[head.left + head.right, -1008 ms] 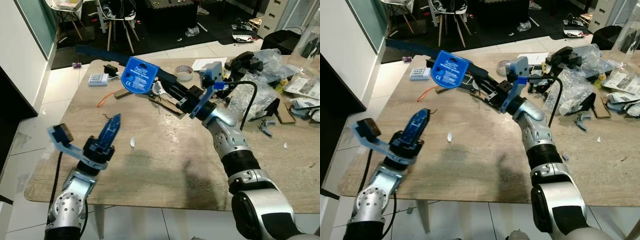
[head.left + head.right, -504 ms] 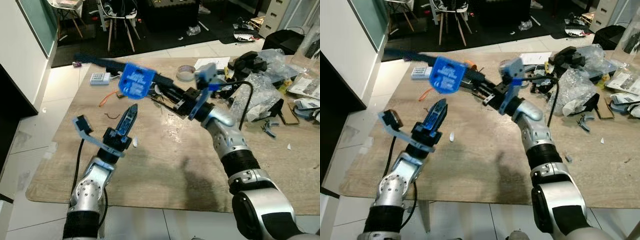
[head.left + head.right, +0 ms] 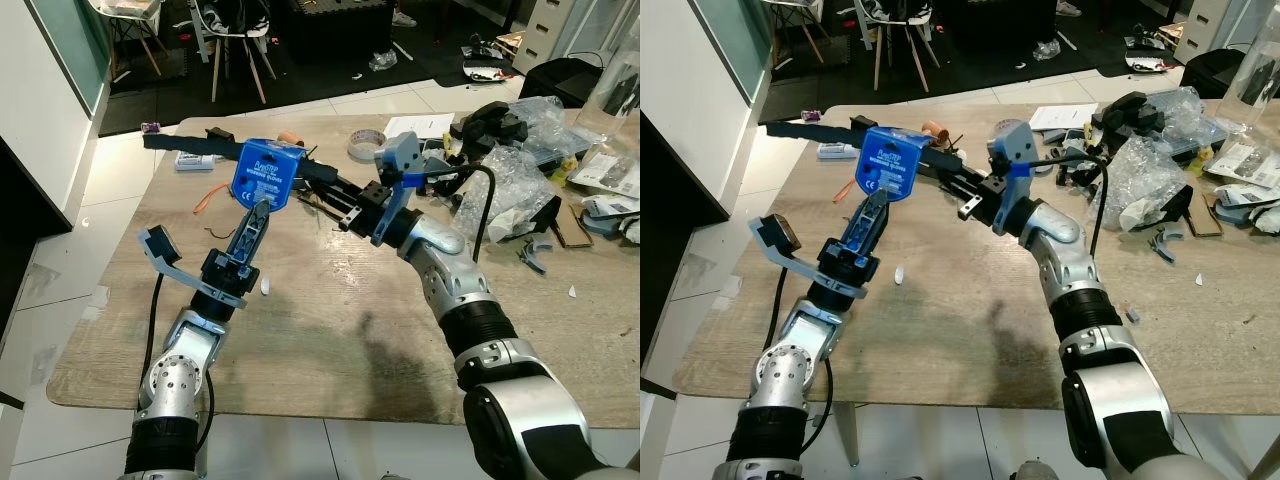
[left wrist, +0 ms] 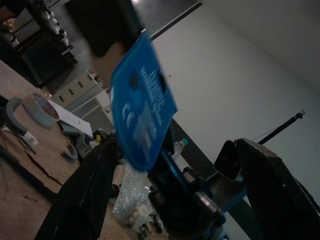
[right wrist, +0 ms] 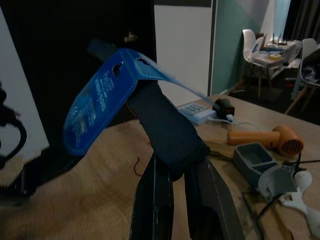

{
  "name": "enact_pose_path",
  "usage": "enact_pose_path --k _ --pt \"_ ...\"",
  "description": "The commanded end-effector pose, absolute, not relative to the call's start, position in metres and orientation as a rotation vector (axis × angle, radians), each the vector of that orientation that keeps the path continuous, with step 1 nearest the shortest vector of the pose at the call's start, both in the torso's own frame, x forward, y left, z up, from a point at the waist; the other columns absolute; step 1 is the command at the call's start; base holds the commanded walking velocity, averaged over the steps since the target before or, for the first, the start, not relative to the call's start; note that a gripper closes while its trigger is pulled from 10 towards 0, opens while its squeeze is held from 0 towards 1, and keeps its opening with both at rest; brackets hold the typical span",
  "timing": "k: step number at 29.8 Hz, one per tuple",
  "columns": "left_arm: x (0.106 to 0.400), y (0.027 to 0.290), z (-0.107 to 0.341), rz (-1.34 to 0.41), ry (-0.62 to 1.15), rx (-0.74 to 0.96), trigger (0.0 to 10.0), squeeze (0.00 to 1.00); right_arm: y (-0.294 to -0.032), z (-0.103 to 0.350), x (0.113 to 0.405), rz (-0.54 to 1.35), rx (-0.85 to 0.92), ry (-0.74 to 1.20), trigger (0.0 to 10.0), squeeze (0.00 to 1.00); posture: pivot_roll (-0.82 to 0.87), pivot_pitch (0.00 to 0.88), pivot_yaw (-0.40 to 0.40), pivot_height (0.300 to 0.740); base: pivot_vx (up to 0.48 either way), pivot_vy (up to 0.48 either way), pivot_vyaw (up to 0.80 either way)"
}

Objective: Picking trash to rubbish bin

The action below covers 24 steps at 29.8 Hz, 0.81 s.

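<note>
One right end effector (image 3: 335, 187) clamps the black strap (image 3: 190, 145); blue tag (image 3: 265, 174) meets left end effector (image 3: 255, 215), grip unclear

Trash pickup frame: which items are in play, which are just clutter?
In play:
- black strap with blue card tag, shut in the right tool
- left tool, raised just under the tag

Clutter:
- tape roll
- white paper
- clear plastic bags
- small white scrap

My right arm reaches forward-left, elbow bent, right tool (image 3: 962, 190) clamped on something. My left arm is raised, left tool (image 3: 256, 215) angled up toward it, fingers wide apart.
</note>
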<state>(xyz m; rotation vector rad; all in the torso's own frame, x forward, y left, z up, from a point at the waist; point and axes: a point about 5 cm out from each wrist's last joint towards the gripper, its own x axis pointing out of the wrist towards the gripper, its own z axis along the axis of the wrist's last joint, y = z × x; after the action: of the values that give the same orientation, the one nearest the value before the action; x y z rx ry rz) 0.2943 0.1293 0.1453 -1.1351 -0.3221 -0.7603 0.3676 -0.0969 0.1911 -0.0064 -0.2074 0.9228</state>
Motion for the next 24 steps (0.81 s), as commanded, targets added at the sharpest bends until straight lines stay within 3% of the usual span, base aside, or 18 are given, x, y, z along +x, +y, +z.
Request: enact_pose_path --k 1,10,12,24 --pt "0.295 0.129 0.151 -0.763 -0.344 -1.119 10.0 0.00 -0.094 0.182 0.365 0.939 -0.013 -0.176 0.0 0.00 -0.01 0.036 0.056 0.740 0.000 0.000 0.00" --pt "0.296 0.125 0.157 -0.787 -0.354 -1.107 10.0 0.00 -0.090 0.176 0.363 0.950 -0.019 -0.158 0.0 0.00 -0.01 0.039 0.061 0.740 0.000 0.000 0.00" --pt "0.294 0.121 0.158 -0.821 -0.350 -1.088 0.0 0.00 -0.090 0.175 0.362 0.950 -0.021 -0.156 0.0 0.00 -0.01 0.038 0.061 0.740 0.000 0.000 0.00" --pt "0.289 0.115 0.157 -0.860 -0.341 -1.071 0.0 0.00 -0.091 0.176 0.363 0.946 -0.024 -0.157 0.0 0.00 -0.02 0.039 0.060 0.740 0.000 0.000 0.00"
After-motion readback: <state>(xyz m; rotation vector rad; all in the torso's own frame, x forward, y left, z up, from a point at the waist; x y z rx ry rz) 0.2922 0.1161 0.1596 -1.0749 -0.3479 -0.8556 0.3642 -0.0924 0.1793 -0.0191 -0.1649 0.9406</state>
